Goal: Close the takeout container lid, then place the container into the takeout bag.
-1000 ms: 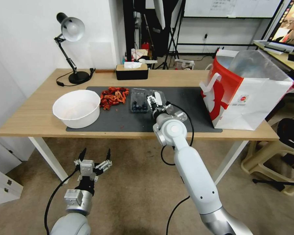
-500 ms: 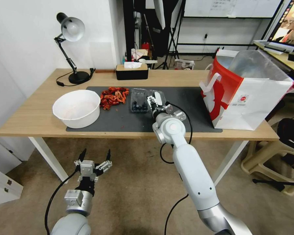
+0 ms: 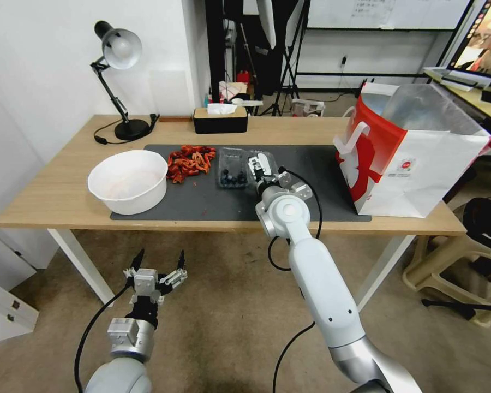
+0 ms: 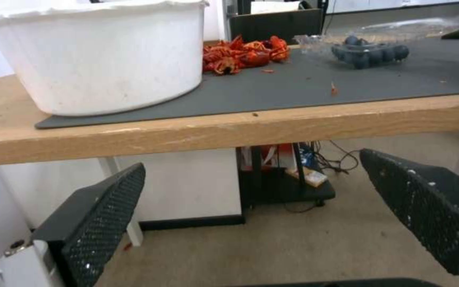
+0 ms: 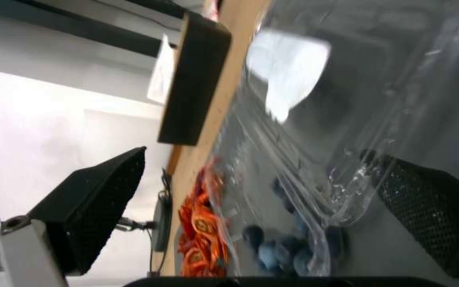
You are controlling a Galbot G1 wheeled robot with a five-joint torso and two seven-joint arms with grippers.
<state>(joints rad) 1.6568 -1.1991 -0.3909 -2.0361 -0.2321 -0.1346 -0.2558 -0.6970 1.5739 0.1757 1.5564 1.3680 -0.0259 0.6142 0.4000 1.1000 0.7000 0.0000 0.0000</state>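
The takeout container (image 3: 232, 173) lies open on the dark mat, with dark blue berries (image 5: 288, 245) in its base. Its clear lid (image 3: 263, 161) is folded out to the right and bears a white label (image 5: 288, 75). My right gripper (image 3: 256, 170) is at the lid's near edge. In the right wrist view it (image 5: 255, 155) is open, and the lid's clear rim passes between the spread fingers (image 5: 426, 203). The red-and-white takeout bag (image 3: 414, 158) stands open at the table's right end. My left gripper (image 3: 158, 261) hangs open below the table's front edge, holding nothing.
A white bowl (image 3: 128, 180) sits on the mat's left end, with a pile of red crayfish (image 3: 190, 160) between it and the container. A black desk lamp (image 3: 117, 54) and a dark tissue box (image 3: 220, 120) stand at the back.
My right gripper has edged a little farther in at the lid, its wrist shifting slightly toward the table. The left arm has not moved.
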